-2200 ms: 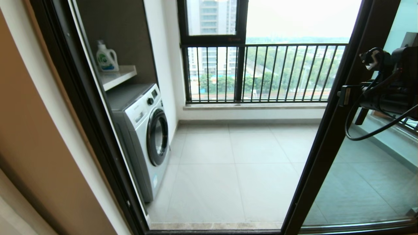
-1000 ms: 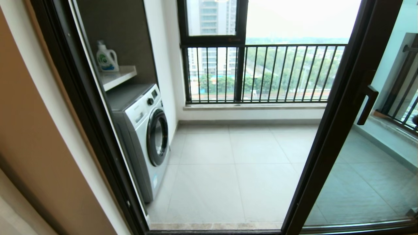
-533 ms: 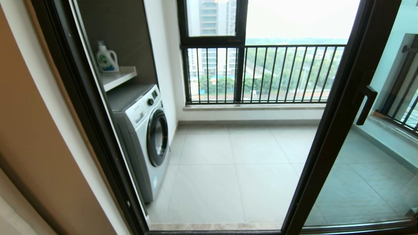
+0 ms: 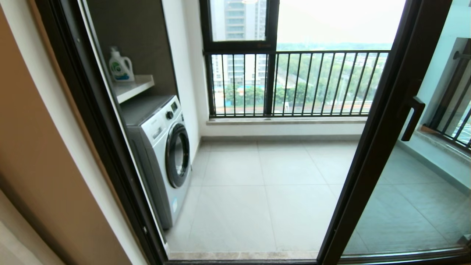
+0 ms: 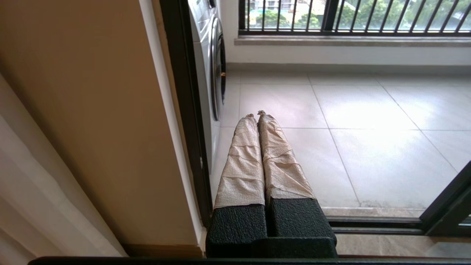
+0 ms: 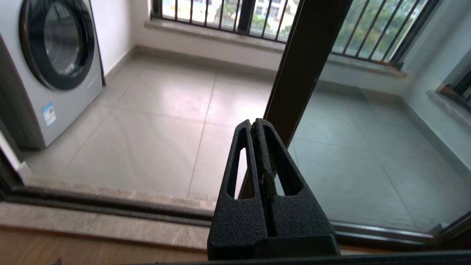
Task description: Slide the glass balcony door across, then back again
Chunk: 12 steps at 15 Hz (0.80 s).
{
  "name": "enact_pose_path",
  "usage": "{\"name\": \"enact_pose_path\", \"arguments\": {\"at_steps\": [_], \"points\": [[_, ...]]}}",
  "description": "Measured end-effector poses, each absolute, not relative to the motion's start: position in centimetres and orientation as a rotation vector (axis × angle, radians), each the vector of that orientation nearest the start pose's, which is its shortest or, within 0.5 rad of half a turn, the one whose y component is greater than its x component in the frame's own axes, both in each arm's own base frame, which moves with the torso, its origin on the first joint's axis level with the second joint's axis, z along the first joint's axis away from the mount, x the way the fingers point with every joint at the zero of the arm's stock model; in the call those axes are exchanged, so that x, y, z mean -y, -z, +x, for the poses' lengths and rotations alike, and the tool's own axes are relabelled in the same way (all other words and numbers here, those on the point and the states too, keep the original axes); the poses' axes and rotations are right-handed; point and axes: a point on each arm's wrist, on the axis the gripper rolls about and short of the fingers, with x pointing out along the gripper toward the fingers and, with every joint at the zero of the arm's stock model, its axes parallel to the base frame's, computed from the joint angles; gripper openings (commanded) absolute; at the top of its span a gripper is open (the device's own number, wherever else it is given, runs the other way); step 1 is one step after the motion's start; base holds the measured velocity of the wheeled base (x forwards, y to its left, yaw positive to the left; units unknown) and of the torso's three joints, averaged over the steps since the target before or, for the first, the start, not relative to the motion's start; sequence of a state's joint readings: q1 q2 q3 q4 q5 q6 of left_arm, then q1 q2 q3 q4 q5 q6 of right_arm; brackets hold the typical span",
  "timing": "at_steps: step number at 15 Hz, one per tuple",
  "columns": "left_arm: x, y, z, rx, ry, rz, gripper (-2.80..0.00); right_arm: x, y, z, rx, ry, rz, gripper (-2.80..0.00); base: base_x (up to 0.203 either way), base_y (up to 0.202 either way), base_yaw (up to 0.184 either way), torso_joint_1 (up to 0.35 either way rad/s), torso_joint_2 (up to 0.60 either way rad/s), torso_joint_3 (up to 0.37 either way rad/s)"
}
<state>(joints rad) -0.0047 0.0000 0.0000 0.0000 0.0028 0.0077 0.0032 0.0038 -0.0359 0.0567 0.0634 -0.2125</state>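
Note:
The glass balcony door (image 4: 382, 129) stands slid over to the right, its dark frame slanting down to the floor track. Its black bar handle (image 4: 413, 118) is free, with nothing touching it. Neither arm shows in the head view. In the right wrist view my right gripper (image 6: 256, 123) is shut on nothing, low down near the sill, with the door's frame (image 6: 305, 62) just beyond its tips. My left gripper (image 5: 256, 115), its fingers wrapped in beige tape, is shut and empty, low by the left jamb; the door's bottom corner (image 5: 447, 206) shows far to its side.
A washing machine (image 4: 162, 147) stands against the balcony's left wall under a shelf with a detergent bottle (image 4: 120, 65). A window with black railing bars (image 4: 301, 82) closes the far side. The dark left jamb (image 4: 92, 110) and the floor track (image 4: 243, 254) bound the opening.
My right arm, which was at the door handle 2.2 s ago, has pulled away and left the head view. The door itself has stayed where it was.

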Motion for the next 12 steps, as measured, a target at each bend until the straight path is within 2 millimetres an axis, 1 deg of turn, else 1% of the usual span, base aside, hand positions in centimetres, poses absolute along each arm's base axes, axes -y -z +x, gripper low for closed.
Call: {"name": "enact_pose_path", "arguments": {"at_steps": [1,2,4,9,12], "points": [[-0.02,-7.55,-2.28,0.0,0.002,0.008,-2.8,-0.13,-8.16,-2.42,0.035,-0.059,-0.198,-2.8,0.0,0.0,0.0,0.0,0.0,0.0],[-0.02,-7.55,-2.28,0.0,0.002,0.008,-2.8,-0.12,-8.17,-2.37,0.049,-0.055,-0.171,-2.8,0.0,0.0,0.0,0.0,0.0,0.0],[-0.02,-7.55,-2.28,0.0,0.002,0.008,-2.8,-0.11,-7.91,-2.32,0.038,-0.05,-0.135,-2.8,0.0,0.0,0.0,0.0,0.0,0.0],[-0.02,-7.55,-2.28,0.0,0.002,0.008,-2.8,-0.11,-7.82,-2.31,0.033,-0.052,-0.124,-2.8,0.0,0.0,0.0,0.0,0.0,0.0],[-0.02,-7.55,-2.28,0.0,0.002,0.008,-2.8,-0.09,-7.84,-2.31,0.034,-0.042,-0.077,-2.8,0.0,0.0,0.0,0.0,0.0,0.0]]}}
